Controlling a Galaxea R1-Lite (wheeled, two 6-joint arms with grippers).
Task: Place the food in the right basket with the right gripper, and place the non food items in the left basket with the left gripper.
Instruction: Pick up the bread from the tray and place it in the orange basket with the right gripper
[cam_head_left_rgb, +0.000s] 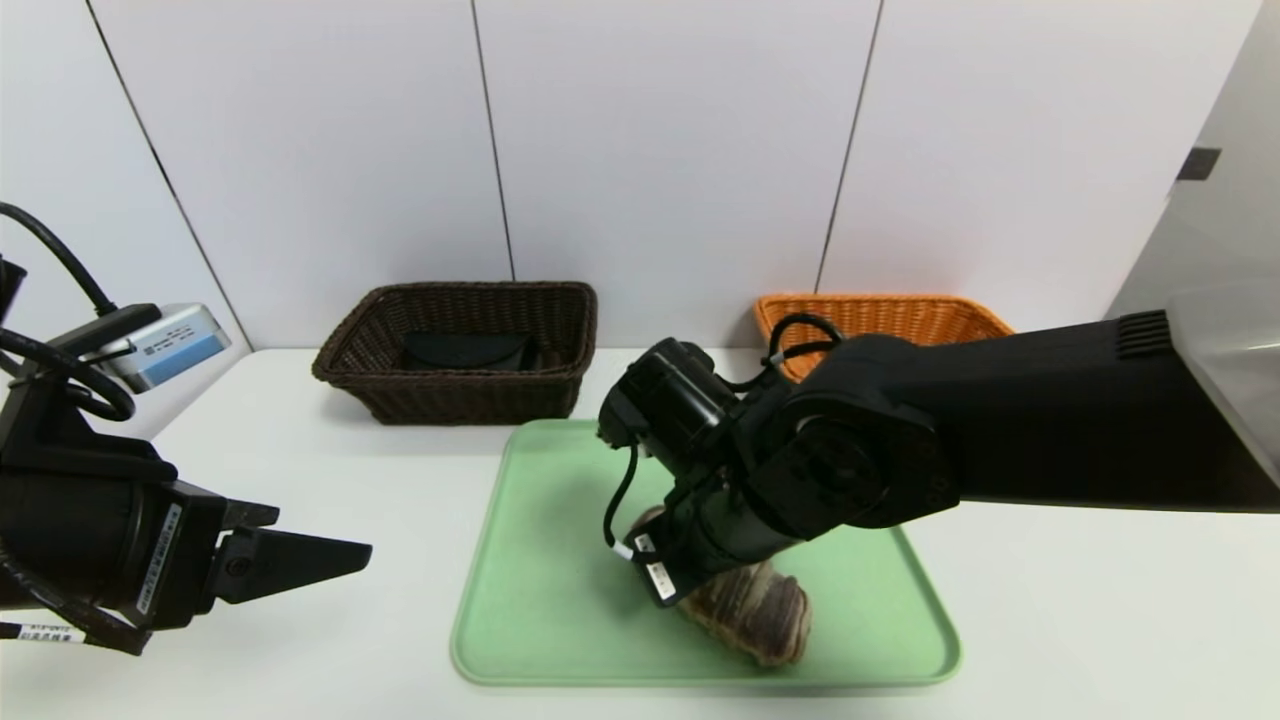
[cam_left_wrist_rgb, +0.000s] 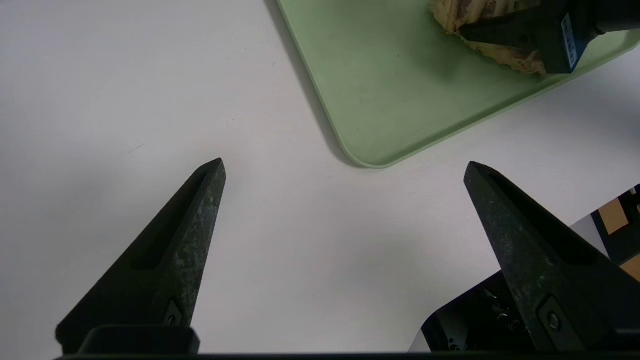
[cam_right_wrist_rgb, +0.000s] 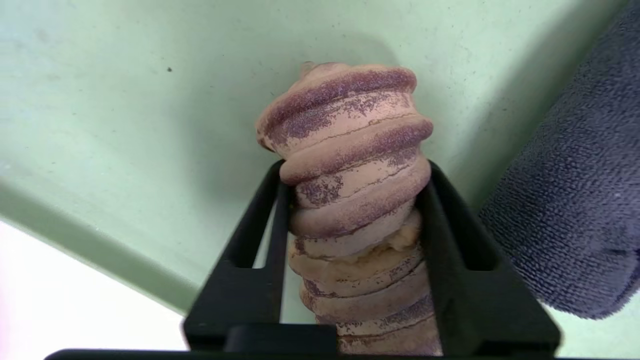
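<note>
- Left claw (cam_left_wrist_rgb: 345, 162): we find it out over the table, its two fingers spread wide with nothing between them. It stands well apart from the tray's load and has no part in this step.
- Left basket (cam_head_left_rgb: 480, 395): beyond the left claw, toward the wall. We note a black case (cam_head_left_rgb: 465, 350) inside, consistent with the non-food side.
- Tray (cam_head_left_rgb: 540, 600): between the two claws' sides of the table, directly under the right claw.
- Bread (cam_head_left_rgb: 755, 610): on the tray, lengthwise between the right claw's fingers, one end reaching out past their tips.
- Right claw (cam_right_wrist_rgb: 357, 167): partly open, by the width of the bread, both fingers against its sides. We record it as pinching the bread; no lift is evident.
- Towel (cam_right_wrist_rgb: 575, 190): on the tray just beside the right claw. We judge it non-food, a job for the left claw.
- Right basket (cam_head_left_rgb: 890, 318): beyond the right claw, toward the wall, partly hidden by the arm.
- Step in hand, in our judgement: gripping the food. Next we would want a firm hold, a straight lift that leaves the towel undisturbed, then a carry to the right basket.
</note>
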